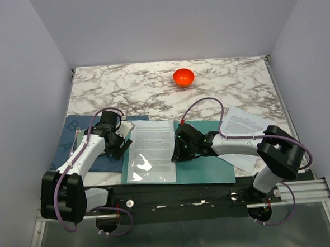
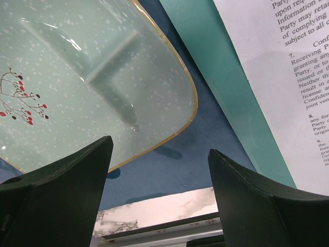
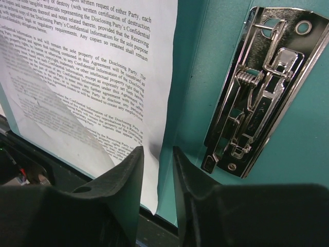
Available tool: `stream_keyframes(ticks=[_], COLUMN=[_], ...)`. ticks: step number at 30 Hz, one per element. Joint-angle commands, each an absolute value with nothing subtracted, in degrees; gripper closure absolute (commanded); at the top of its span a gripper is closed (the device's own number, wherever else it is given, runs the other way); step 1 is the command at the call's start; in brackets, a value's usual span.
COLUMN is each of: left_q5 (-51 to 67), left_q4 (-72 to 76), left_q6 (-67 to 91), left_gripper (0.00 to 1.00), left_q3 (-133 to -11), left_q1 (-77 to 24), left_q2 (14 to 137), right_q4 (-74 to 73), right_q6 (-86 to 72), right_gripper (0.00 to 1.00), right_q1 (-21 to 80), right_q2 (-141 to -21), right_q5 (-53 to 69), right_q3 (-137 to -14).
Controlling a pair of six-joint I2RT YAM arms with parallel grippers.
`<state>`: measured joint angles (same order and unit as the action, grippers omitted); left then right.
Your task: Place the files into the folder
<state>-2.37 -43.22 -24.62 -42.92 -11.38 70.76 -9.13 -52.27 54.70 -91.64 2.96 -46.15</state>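
You had the right pincer narrowly parted astride the sheet in the folder, ready to pinch; left pincer gaped.

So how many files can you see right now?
2 in view. One sheet lies on the left half of the folder; a second sheet lies at its right edge, partly under the right arm. More may be stacked beneath it.
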Motion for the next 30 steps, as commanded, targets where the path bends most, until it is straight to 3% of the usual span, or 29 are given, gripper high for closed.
stream_keyframes(ticks=[1,22,30], left_q5=[-4.2,-2.6,-1.5], left_q4=[-41.0,-41.6,-43.2], left_q6=[-27.6,-26.6,-26.6], left_gripper=[0.11,0.1,0.11], left_q3=[-40.4,-39.4,-40.1], left_q1=[-11.7,-13.7,-13.8], left_q2=[69.8,69.2,66.9], right_q4=[-9.5,-8.6,-8.8], right_q6=[-53.3,-54.6,-54.7], right_gripper=[0.66,0.66,0.51], right_q1=[55.3,57.1,57.2], right_q2=[-93.8,-95.7,-93.0], right_q5=[2.2,1.3,0.4], right_q3=[-48.4,-50.6,-48.9])
